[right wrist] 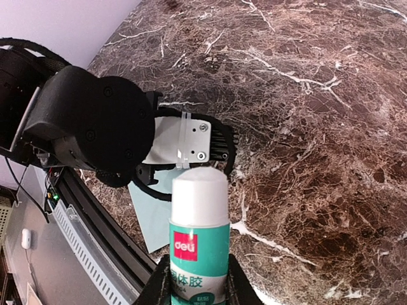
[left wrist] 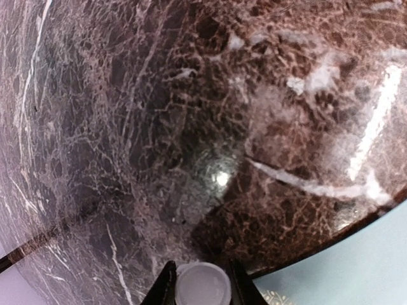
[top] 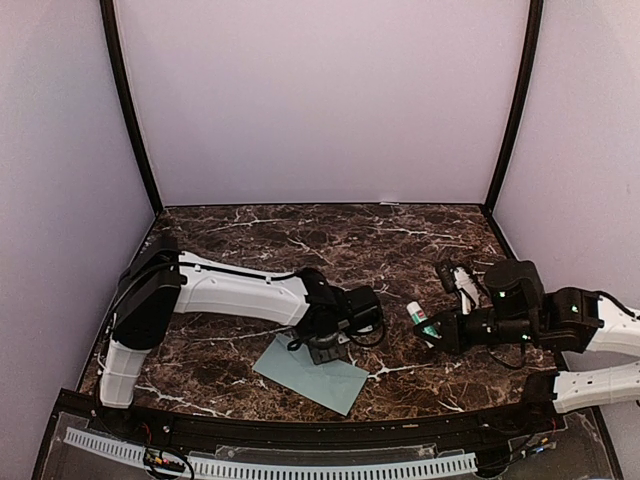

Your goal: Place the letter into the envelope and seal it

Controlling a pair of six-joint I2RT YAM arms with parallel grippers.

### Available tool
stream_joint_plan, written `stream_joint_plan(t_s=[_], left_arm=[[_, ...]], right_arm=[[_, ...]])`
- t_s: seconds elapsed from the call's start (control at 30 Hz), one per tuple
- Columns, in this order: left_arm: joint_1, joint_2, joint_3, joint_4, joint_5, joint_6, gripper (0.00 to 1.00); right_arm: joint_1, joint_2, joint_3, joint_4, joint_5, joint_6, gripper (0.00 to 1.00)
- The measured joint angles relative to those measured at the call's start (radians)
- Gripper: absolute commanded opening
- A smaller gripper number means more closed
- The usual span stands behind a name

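Observation:
The pale teal envelope lies flat near the table's front edge; it also shows as the envelope in the left wrist view and the envelope in the right wrist view. A sliver of cream printed paper, apparently the letter, shows at its edge. My left gripper points down over the envelope's far edge. In its own view the left gripper is opening around a small round translucent white cap. My right gripper is shut on a green-and-white glue stick. From the wrist, the right gripper holds the glue stick with its white top toward the left arm.
The dark marbled table is walled by pale panels at the back and both sides. A black rail runs along the front edge. The left arm's wrist sits a short way to the left of the glue stick.

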State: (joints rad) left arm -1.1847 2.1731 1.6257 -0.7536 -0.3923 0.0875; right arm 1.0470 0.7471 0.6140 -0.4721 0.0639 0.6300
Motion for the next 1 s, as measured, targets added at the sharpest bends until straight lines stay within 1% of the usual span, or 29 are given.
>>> stream_joint_plan(t_s=[0.1, 0.23, 0.53, 0.7, 0.77, 0.83, 0.93, 1.0], left_arm=[[0.007, 0.013, 0.031, -0.030, 0.014, 0.005, 0.37], [0.017, 0.019, 0.054, -0.053, 0.033, 0.010, 0.46], [0.026, 0.035, 0.102, -0.086, 0.105, 0.021, 0.50], [0.026, 0.033, 0.106, -0.068, 0.163, 0.034, 0.52], [0.026, 0.015, 0.076, -0.035, 0.186, 0.040, 0.53], [0.026, -0.035, 0.006, 0.018, 0.211, 0.049, 0.54], [0.034, -0.149, -0.126, 0.107, 0.251, 0.062, 0.54], [0.040, -0.244, -0.224, 0.195, 0.277, 0.068, 0.55]], right_arm=[[0.000, -0.010, 0.000, 0.000, -0.002, 0.001, 0.00], [0.000, -0.012, 0.000, 0.000, -0.004, 0.001, 0.00], [0.000, -0.012, 0.000, 0.000, -0.004, 0.005, 0.00], [0.000, -0.014, 0.000, -0.001, -0.004, 0.006, 0.00], [0.000, -0.024, -0.006, 0.002, -0.004, 0.008, 0.00], [0.000, -0.042, -0.020, 0.005, -0.005, 0.008, 0.00], [0.000, -0.066, -0.047, 0.025, -0.008, 0.007, 0.00], [0.000, -0.081, -0.065, 0.045, -0.009, 0.006, 0.00]])
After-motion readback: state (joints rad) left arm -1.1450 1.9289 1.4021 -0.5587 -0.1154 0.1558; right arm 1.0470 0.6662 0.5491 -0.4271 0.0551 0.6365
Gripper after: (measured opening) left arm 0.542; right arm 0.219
